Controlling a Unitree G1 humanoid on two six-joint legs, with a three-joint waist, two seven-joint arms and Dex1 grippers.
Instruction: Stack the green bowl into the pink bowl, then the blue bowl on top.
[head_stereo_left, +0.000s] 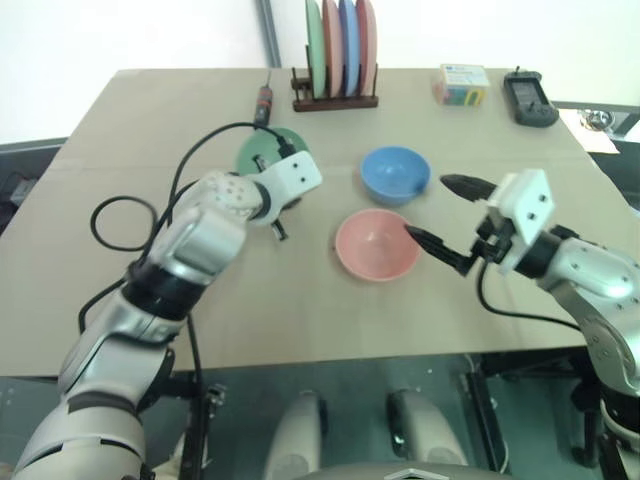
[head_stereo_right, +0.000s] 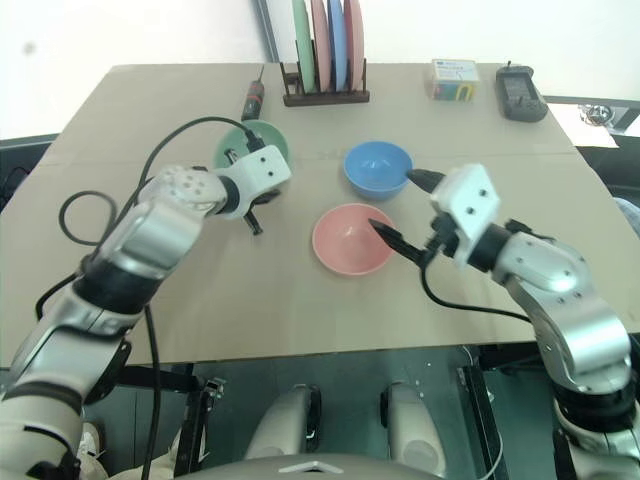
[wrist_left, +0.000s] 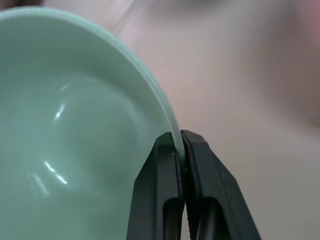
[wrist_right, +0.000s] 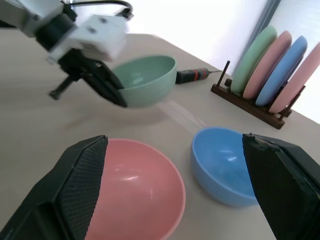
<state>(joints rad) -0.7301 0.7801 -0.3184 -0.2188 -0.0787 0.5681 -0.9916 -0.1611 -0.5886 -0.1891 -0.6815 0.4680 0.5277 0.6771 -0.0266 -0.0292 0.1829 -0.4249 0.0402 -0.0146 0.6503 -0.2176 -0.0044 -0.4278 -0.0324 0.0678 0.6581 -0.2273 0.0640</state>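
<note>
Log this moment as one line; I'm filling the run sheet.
left gripper: shut on green bowl rim | right gripper: open, near pink bowl | blue bowl: on table, unstacked

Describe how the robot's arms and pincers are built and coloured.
Both arms are silver-grey metal with dark joints. Each wrist carries a white boxy housing, and black cables loop along the arms. The left pincer and right pincer each have two black tapered fingers.

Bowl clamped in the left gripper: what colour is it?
Mint green: the green bowl, its rim pinched by the left gripper; clearest in the left wrist view.
</note>
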